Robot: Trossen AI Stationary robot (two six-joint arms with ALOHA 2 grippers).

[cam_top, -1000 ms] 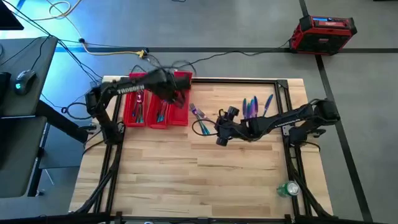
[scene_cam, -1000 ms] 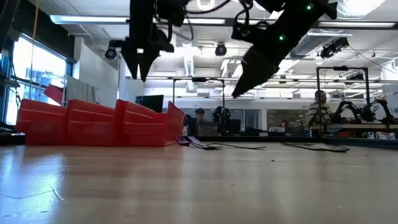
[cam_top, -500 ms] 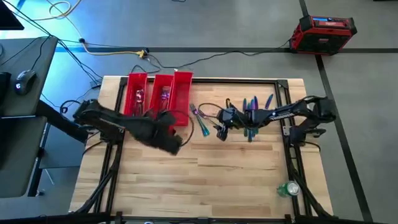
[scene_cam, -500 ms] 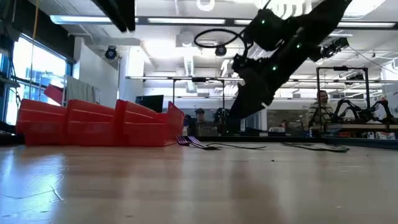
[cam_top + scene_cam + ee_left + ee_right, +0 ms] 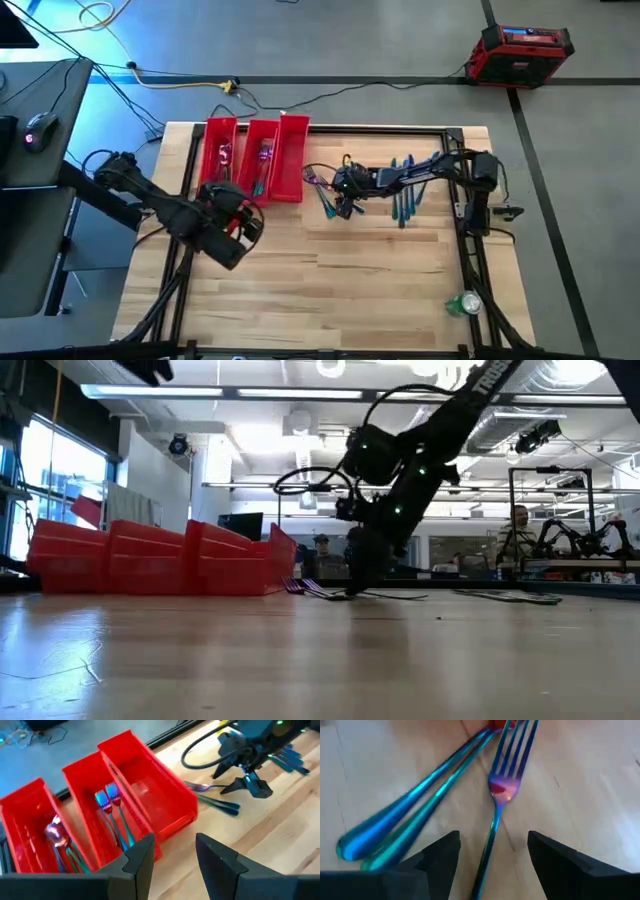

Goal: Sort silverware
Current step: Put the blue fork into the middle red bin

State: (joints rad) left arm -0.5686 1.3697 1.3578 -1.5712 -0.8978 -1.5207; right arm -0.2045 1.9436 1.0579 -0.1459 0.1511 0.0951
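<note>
Right claw point(image 5: 338, 203) released, straddling a fork point(image 5: 496, 795) on the counter point(image 5: 330, 270) beside the red tray point(image 5: 292, 160); left claw point(image 5: 240, 228) released, idle.

Tray point(image 5: 170, 795) bright red, all three compartments. Forks point(image 5: 111, 815) inside it blue at the tines, teal down the handles; spoon point(image 5: 56, 834) pinkish-silver. Fork point(image 5: 501, 785) between the right gripper's point(image 5: 492, 852) dark fingers: purple neck, teal-blue handle. Table point(image 5: 330, 280) pale wood grain. Left gripper point(image 5: 172, 857) black.
</note>
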